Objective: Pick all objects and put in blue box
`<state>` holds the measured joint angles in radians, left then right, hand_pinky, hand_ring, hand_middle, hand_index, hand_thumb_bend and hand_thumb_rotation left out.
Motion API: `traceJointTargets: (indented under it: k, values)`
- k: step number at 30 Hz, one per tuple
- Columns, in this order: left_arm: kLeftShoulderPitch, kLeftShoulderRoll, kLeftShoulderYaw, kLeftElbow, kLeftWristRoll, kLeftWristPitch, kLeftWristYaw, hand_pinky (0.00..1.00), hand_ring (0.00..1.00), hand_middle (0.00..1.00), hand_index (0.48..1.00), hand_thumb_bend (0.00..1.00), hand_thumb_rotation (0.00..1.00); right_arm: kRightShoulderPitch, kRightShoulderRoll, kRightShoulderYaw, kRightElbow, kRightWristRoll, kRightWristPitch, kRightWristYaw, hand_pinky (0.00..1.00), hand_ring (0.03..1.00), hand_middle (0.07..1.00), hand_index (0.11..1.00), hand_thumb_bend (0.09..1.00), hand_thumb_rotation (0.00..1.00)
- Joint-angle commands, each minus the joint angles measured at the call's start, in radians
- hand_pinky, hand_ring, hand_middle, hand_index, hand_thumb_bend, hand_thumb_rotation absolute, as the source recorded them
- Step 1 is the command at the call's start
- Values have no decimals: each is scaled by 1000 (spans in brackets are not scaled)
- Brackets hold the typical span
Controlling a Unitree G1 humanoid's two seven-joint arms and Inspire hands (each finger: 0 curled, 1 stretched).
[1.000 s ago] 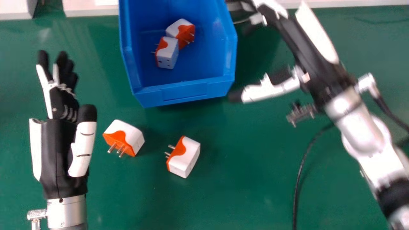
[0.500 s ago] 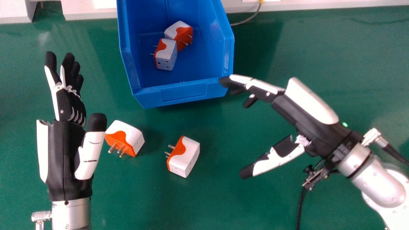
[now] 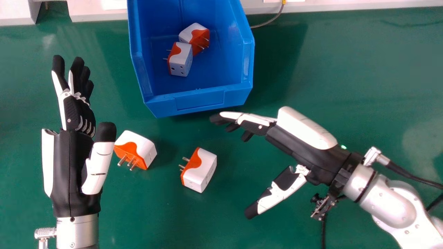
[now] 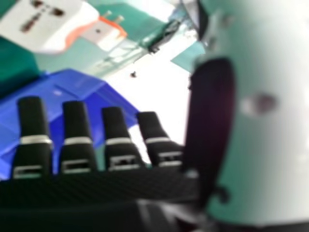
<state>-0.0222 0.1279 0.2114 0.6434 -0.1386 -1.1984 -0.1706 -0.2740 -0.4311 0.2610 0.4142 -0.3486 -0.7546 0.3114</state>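
At the left of the green table [image 3: 166, 218], my robot's left hand [image 3: 65, 166] hangs with its fingers stretched straight toward the far side and its thumb apart from them, a silver forearm [image 3: 77, 230] behind it. Just beside the thumb, 1 white-and-orange plug adapter [image 3: 142, 143] lies with its 3 metal prongs facing the near side; I cannot tell whether thumb and adapter touch.

Farther back stands the open blue box [image 3: 199, 101], where I count 2 more adapters, the nearer one [image 3: 180, 64] resting close against the farther one [image 3: 195, 34]. In front of the box, on the table, I see the 4th adapter [image 3: 201, 169] tipped at an angle, prongs toward the left.

To its right, I have the right hand [image 3: 308, 154] angled in from the right, open wide: fingers extended toward the left near the front wall of the box, thumb spread well apart on the near side. My right hand view shows the straight fingers [image 4: 75, 125] in front of blue plastic, with white-and-orange casing beyond them. Under the right wrist I see a small metal bracket [image 3: 322, 207] with a black cable [image 3: 323, 231] running toward the near edge.
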Motion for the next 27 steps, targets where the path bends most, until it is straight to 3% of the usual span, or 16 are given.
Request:
traceJointTargets:
  k: [1,9,15,19,23,27]
  values:
    - [-1,2,-5,-16,-1,-7,1,1000,1000,1000,1000,672,846,-46,5,11,4,-12,-8,1,650,796,865,875,951,208]
    - [-1,5,-10,-21,-10,-7,-4,1000,1000,1000,1000,680,847,-121,13,67,65,-83,-20,-4,635,786,869,881,954,207]
    - [-1,0,-10,-16,5,-11,4,1000,1000,1000,1000,675,847,-177,12,102,113,-134,-34,-9,625,780,867,882,963,205]
    - [4,2,-10,-23,3,-9,5,1000,1000,1000,1000,671,847,-206,12,114,108,-147,-30,0,630,777,864,882,971,202]
    - [4,-1,-10,-24,12,-4,10,1000,1000,1000,1000,669,846,-243,21,131,124,-181,-28,-14,636,776,863,881,975,204]
    - [4,-1,-14,-26,2,-1,5,1000,1000,1000,1000,666,846,-283,27,147,152,-211,-46,-35,639,776,862,881,979,210]
